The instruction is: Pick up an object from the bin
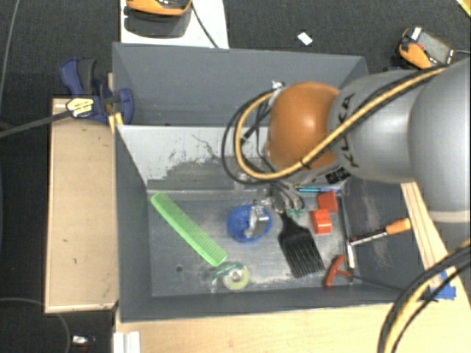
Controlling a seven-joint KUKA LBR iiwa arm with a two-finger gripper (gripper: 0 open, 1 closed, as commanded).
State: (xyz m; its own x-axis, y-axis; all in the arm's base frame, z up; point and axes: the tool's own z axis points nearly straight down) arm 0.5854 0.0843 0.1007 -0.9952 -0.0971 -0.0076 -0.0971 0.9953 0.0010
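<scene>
Camera view has the gripper (258,220) low in the middle of the bin (165,250), under the arm's orange wrist cover (298,123), with its metal tip down at the right edge of a blue rounded object (237,226) that lies on the bin floor. The tip appears to touch or overlap the blue object, but how far the gripper is open, and whether it has hold of anything, cannot be told from here. A green comb (188,228) lies aslant just to the left, a black brush (300,251) just to the right and nearer, a small orange-red block (322,220) further right, and a pale round piece (234,276) sits near the near wall. The step in hand looks like the descent onto the blue object, with the grasp not yet confirmed. The next move probably calls for closing squarely on the rounded body, which may slip aside, then lifting straight up clear of the brush and comb
</scene>
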